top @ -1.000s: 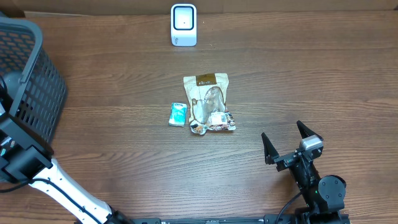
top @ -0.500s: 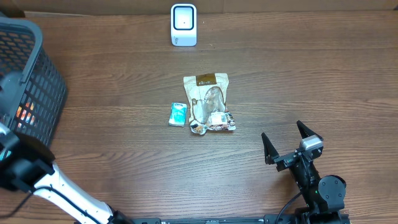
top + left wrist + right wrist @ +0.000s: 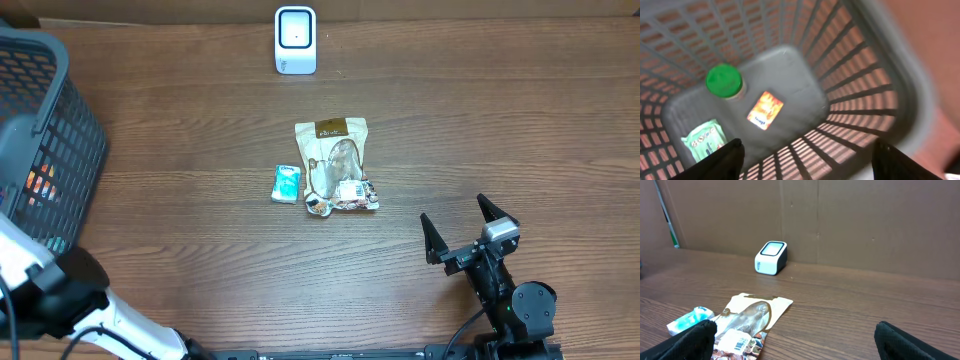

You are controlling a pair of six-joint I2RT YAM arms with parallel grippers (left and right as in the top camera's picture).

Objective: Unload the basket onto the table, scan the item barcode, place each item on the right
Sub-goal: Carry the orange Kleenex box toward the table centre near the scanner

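Looks down on a wooden table (image 3: 500, 120). Shows a white barcode scanner (image 3: 295, 40) standing at the far edge, its window angled upward. Near the middle, shows a clear snack pouch (image 3: 335, 165) lying flat, brown band at its far end, with a small blue-green packet (image 3: 286, 184) just beside its left side (whether touching or not, hard to tell from above). Neither item near the scanner; both well apart from either arm.

At the left edge, shows a dark mesh basket (image 3: 50, 150). From the left wrist camera, looks straight down into it: a green-capped bottle (image 3: 724, 80), an orange packet (image 3: 765, 110) and a green-and-white packet (image 3: 704, 139) resting on the grey floor. Left gripper (image 3: 807, 147) above the basket, fingers (image 3: 725, 160) spread wide, holding nothing.

Right gripper (image 3: 465, 232) well above the table at the near right, jaws fully apart and empty, pointing towards the pouch and the scanner. From its wrist camera, shows a white barcode label facing up on the pouch's near end.
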